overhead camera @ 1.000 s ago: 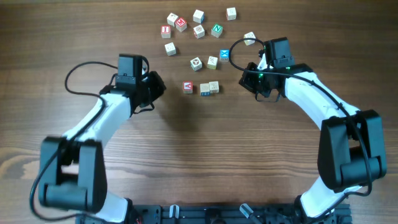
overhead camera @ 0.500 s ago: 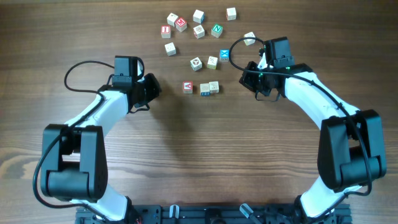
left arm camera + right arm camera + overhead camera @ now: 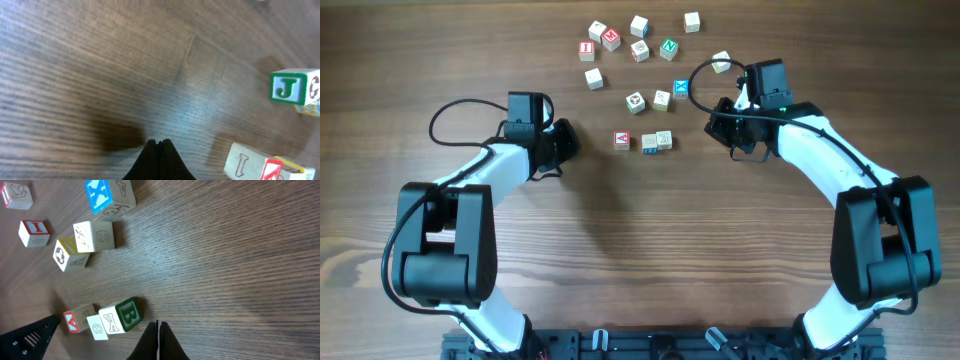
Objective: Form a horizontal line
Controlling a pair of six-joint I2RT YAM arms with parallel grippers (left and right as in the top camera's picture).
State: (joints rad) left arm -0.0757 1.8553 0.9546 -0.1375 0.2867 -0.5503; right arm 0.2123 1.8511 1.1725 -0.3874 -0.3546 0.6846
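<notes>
Wood table (image 3: 620, 250): cube row (image 3: 649, 143) unmoved; left hand (image 3: 158, 144) pinched empty, shifted slightly; right hand (image 3: 157, 325) pinched empty.

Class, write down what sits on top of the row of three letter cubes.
Nothing sits on the row; all three top faces show. Their undersides, against the table, are hidden.

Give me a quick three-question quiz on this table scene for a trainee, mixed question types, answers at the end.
1. True or false: the left gripper is holding a cube.
2. How many cubes make up the short row between the two arms? A) two B) three C) five
3. Fill in: the blue X cube lies closer to the ___ gripper.
Key: 1 false, it is shut on nothing; 2 B; 3 right gripper.
</notes>
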